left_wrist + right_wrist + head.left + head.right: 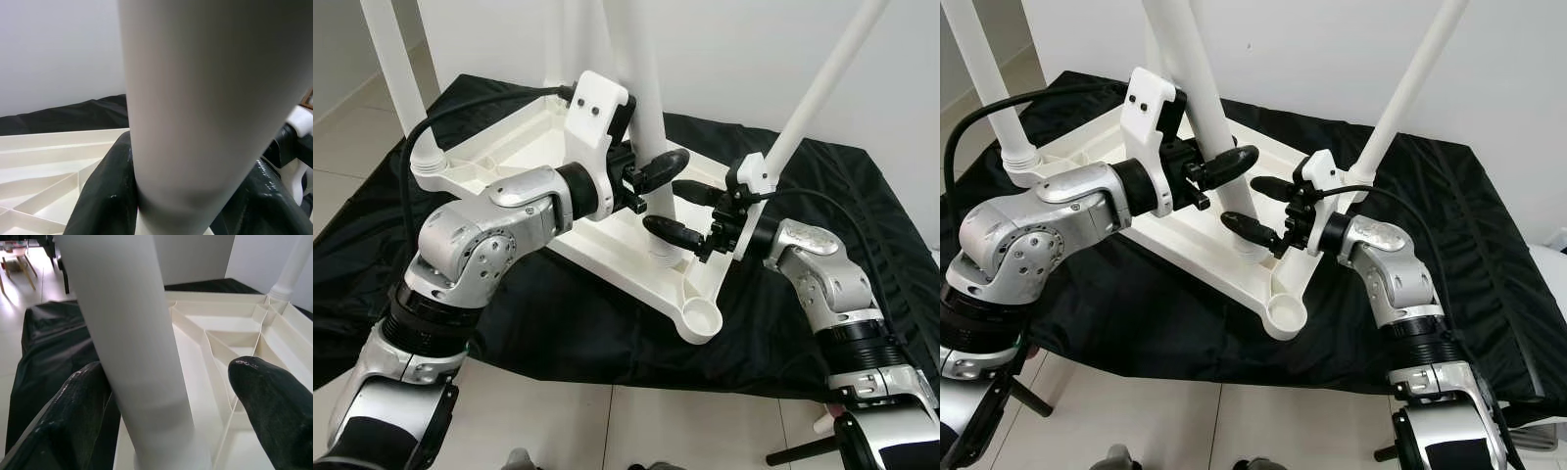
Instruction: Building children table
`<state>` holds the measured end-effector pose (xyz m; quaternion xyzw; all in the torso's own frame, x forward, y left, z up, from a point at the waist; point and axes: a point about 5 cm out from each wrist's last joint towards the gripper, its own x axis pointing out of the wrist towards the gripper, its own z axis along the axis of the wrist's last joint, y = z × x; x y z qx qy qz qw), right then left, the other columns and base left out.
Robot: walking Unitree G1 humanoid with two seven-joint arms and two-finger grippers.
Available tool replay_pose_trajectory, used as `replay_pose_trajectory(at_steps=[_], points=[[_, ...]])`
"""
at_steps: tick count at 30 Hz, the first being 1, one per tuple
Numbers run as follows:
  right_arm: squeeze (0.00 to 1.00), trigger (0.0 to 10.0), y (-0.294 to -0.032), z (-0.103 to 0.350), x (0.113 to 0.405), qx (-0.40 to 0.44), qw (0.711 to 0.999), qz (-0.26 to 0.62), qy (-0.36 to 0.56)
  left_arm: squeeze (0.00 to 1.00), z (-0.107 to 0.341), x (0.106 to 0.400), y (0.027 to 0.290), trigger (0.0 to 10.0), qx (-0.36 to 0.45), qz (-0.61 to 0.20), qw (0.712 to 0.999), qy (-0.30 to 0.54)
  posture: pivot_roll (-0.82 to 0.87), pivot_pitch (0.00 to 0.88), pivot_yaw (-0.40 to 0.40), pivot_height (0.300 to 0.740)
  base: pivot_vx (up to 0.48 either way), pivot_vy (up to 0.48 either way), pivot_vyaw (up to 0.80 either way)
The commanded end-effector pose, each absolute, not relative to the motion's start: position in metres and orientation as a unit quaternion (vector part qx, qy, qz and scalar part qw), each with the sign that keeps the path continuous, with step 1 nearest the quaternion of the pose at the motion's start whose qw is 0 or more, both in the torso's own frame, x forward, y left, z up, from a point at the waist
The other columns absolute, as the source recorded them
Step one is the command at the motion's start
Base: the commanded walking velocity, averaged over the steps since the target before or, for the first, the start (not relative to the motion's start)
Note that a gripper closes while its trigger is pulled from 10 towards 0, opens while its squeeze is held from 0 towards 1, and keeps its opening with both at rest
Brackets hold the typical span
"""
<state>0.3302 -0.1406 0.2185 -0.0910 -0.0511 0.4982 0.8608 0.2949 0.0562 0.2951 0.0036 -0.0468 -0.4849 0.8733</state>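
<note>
Both grippers, left and right, around one upright table leg.

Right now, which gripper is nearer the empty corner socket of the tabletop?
Right. The right gripper brackets the middle leg low down, nearer the empty socket; the left gripper clamps that leg higher up.
</note>
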Motion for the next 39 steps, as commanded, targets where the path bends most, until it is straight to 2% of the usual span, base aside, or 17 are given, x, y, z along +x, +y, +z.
replay_pose_trajectory(at_steps=[1, 6, 12, 24, 36, 37, 38, 39], points=[[0.0, 10.0, -0.142, 0.215, 0.327, -0.104, 0.853, 0.51, -0.038, 0.0, 0.302, 0.285, 0.047, 10.0, 0.027, -0.574, 0.816, -0.064, 0.03, 0.048, -0.114, 0.74, 0.0, 0.0, 0.0], [0.0, 10.0, -0.139, 0.212, 0.319, -0.119, 0.827, 0.549, -0.03, 0.0, 0.308, 0.286, 0.046, 10.0, 0.034, -0.577, 0.813, -0.071, 0.03, 0.056, -0.113, 0.74, 0.0, 0.0, 0.0], [0.0, 10.0, -0.133, 0.216, 0.319, -0.132, 0.814, 0.564, -0.048, 0.0, 0.311, 0.285, 0.044, 10.0, 0.032, -0.583, 0.808, -0.074, 0.02, 0.06, -0.112, 0.74, 0.0, 0.0, 0.0], [0.0, 10.0, -0.123, 0.229, 0.335, -0.155, 0.831, 0.527, -0.094, 0.0, 0.312, 0.282, 0.04, 10.0, 0.03, -0.592, 0.802, -0.074, 0.03, 0.064, -0.115, 0.74, 0.0, 0.0, 0.0], [0.0, 9.8, -0.121, 0.229, 0.338, -0.148, 0.836, 0.52, -0.092, 0.0, 0.313, 0.28, 0.039, 10.0, 0.031, -0.594, 0.8, -0.075, 0.04, 0.064, -0.115, 0.74, 0.0, 0.0, 0.0], [0.0, 9.4, -0.121, 0.229, 0.339, -0.146, 0.838, 0.519, -0.089, 0.0, 0.313, 0.28, 0.039, 10.0, 0.031, -0.595, 0.8, -0.076, 0.04, 0.064, -0.115, 0.74, 0.0, 0.0, 0.0], [0.0, 8.5, -0.121, 0.229, 0.34, -0.143, 0.84, 0.516, -0.086, 0.0, 0.314, 0.279, 0.038, 10.0, 0.031, -0.596, 0.799, -0.078, 0.04, 0.064, -0.115, 0.74, 0.0, 0.0, 0.0], [0.0, 8.5, -0.121, 0.229, 0.34, -0.143, 0.84, 0.516, -0.086, 0.0, 0.314, 0.279, 0.038, 10.0, 0.031, -0.596, 0.799, -0.078, 0.04, 0.064, -0.115, 0.74, 0.0, 0.0, 0.0]])
